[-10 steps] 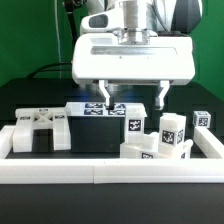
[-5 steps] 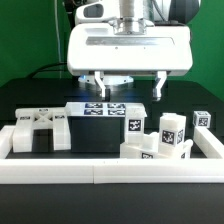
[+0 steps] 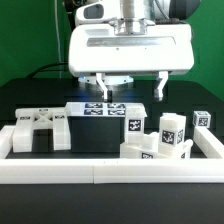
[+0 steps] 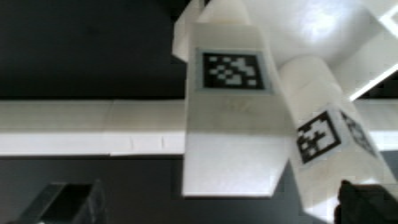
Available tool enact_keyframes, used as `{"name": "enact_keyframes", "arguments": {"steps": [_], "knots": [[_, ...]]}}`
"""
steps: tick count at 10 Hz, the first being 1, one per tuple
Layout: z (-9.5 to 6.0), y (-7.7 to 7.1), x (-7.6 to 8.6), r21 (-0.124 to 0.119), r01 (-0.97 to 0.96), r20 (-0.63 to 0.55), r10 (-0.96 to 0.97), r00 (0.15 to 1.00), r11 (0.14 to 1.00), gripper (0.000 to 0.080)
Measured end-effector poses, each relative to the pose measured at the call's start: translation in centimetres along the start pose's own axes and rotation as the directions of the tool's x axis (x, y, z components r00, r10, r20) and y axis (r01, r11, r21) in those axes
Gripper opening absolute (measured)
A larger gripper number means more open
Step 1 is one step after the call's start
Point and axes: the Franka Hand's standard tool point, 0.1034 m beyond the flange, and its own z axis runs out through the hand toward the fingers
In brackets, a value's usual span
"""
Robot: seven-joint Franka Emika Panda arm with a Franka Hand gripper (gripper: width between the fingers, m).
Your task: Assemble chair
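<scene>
The chair is in loose white tagged parts along the front of the black table. A cross-braced piece (image 3: 40, 128) lies at the exterior view's left, a tagged block (image 3: 133, 123) stands in the middle, and a cluster of tagged bars (image 3: 165, 138) sits to the right with a small cube (image 3: 202, 119) beyond. My gripper (image 3: 131, 90) hangs above the middle block, open, with nothing between its fingers. In the wrist view a tagged white bar (image 4: 228, 95) runs below the gripper (image 4: 214, 205), and a second tagged part (image 4: 322, 135) lies beside it. Only the dark fingertips (image 4: 64, 201) show.
A plain white border rail (image 3: 110, 171) fences the front and both sides of the work area, and shows as a band (image 4: 89, 125) in the wrist view. The marker board (image 3: 100, 108) lies flat behind the parts. The robot's white body fills the space above.
The gripper has risen a little away from the parts. Over the last half second it has moved only slightly. No part has moved.
</scene>
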Motion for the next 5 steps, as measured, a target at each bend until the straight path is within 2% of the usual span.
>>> {"name": "enact_keyframes", "arguments": {"steps": [1,2,3,4,5], "knots": [[0.18,-0.29,0.11,0.033,-0.01,0.091,0.007,0.996,0.999,0.0649],[0.2,-0.44,0.37,0.054,-0.017,0.15,0.009,0.989,0.998,0.0649],[0.35,-0.4,0.36,0.064,-0.022,0.182,0.01,0.983,0.998,0.0649],[0.45,-0.73,-0.4,0.095,-0.03,0.283,0.002,0.959,0.995,0.0649],[0.67,-0.45,-0.24,0.104,-0.028,0.319,-0.006,0.948,0.994,0.0649]]}}
